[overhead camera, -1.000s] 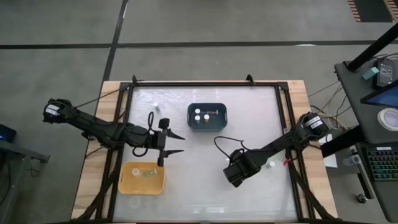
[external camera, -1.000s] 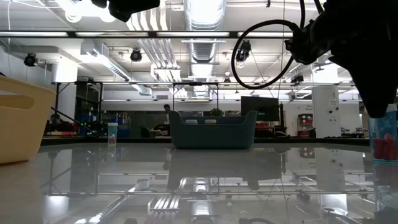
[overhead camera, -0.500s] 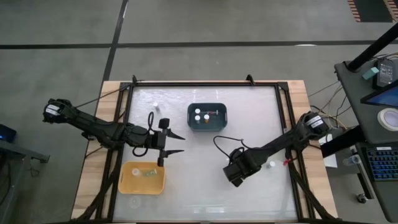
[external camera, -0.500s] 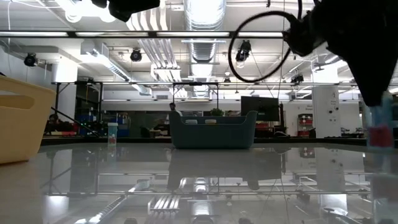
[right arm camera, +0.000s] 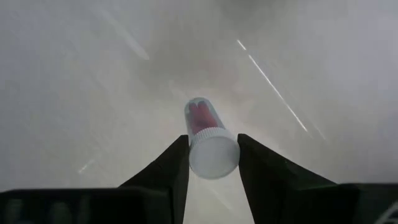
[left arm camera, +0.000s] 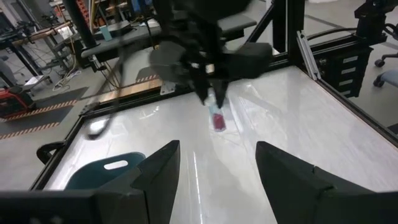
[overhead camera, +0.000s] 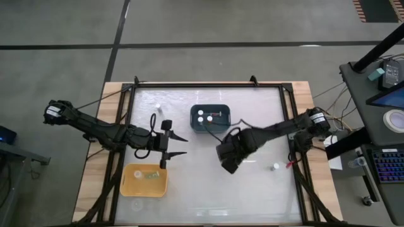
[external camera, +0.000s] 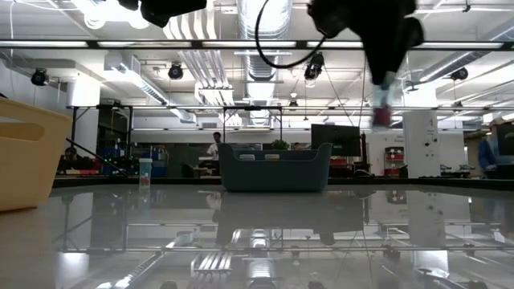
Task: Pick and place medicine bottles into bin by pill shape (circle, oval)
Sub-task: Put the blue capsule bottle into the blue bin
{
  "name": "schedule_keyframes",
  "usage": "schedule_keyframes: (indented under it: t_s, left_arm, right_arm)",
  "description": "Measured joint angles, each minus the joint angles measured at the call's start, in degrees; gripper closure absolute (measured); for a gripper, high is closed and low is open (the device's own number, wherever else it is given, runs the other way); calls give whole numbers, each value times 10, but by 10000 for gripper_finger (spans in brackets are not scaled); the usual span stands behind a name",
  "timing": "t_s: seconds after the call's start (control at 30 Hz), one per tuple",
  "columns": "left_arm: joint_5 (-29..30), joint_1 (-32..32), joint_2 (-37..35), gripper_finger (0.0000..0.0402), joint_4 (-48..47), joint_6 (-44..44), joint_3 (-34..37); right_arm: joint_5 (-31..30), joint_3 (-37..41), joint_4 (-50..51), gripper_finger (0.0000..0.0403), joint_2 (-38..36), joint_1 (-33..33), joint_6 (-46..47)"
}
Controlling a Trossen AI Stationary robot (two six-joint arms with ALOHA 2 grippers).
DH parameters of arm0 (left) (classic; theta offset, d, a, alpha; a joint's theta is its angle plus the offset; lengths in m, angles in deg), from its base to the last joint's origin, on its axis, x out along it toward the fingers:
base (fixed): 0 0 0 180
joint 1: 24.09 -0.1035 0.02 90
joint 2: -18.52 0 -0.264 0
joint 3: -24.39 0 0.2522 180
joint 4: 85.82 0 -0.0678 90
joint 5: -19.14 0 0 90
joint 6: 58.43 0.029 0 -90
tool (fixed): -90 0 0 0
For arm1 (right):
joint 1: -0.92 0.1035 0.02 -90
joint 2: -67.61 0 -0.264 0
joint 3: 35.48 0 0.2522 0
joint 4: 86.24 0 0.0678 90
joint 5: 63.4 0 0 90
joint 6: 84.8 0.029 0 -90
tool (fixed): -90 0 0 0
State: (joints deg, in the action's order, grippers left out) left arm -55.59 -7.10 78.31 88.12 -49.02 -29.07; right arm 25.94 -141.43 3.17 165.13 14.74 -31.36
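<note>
High view, straight down on a white table, read left to right. At 9 o'clock: left arm reaching in, left gripper hovering with fingers spread wide apart and nothing between them. Just below it, at 7 o'clock: yellow bin with a small item or two inside, too small to identify. At 11 o'clock: one lone white-capped bottle standing on the table. Just above centre, at 12 o'clock: dark blue bin holding three white-capped bottles and at least one more item. Right of centre: right arm stretched in from 3 o'clock, right gripper raised just below the blue bin's lower right corner. At 4 o'clock: another small bottle alone on the table.

Right wrist view: right fingers clamped on the white cap of a clear bottle with red pills, bottle pointing away toward the table.

Low view: same red-pill bottle held high in the air, above and to the right of the blue bin.

Left wrist view: left fingers parted, red-pill bottle seen aloft in the distance.
</note>
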Motion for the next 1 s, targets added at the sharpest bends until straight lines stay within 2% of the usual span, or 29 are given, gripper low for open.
schedule_keyframes:
  t_s: [0.4, 0.8, 1.0]
  left_arm:
    - [0, 0, 0, 207, 0, 0, 0]
    - [0, 0, 0, 207, 0, 1, 0]
    - [0, 0, 0, 207, 0, 1, 0]
  right_arm:
    - [-10, -76, 3, 287, 0, -115, -155]
    - [-10, -80, -18, 287, 1, -225, -274]
    - [-10, -80, -43, 287, 10, -260, -316]
